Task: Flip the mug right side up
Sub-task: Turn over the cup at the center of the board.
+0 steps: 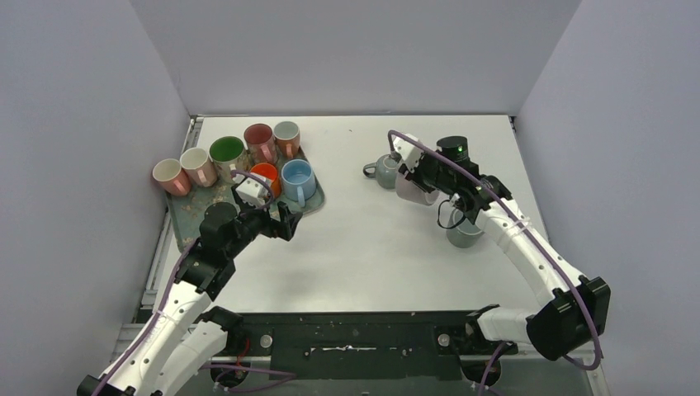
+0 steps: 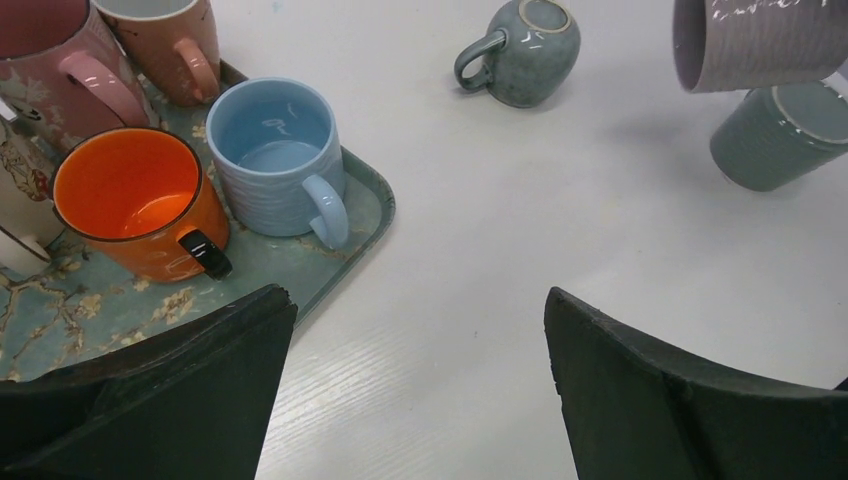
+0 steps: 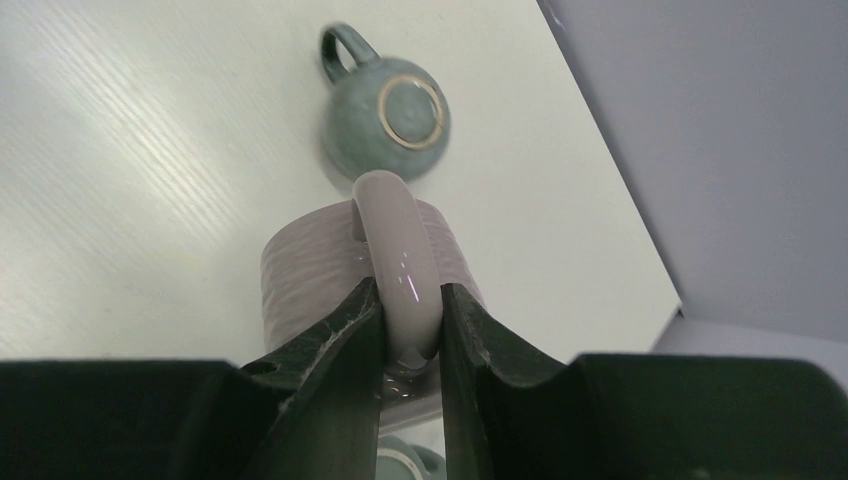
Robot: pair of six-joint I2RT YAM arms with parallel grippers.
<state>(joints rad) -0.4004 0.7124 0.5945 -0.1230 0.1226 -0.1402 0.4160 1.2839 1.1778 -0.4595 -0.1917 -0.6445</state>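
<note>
Slipping is looking like the danger: the right end effector (image 3: 410,305) is pinching only the thin handle (image 3: 400,230) of the lilac mug (image 3: 305,265), so it could twist loose and hit the round grey-green mug (image 3: 385,120) nearby. The lilac mug is hanging over the bench (image 1: 371,247), lying sideways, mouth seemingly facing the tray (image 2: 368,205). The left end effector (image 2: 418,300) is gaping wide.

left claw (image 2: 417,300) spread wide, orange mug (image 2: 130,200), blue mug (image 2: 272,150) on tray (image 2: 372,195), lilac mug (image 2: 760,40) top rt
</note>
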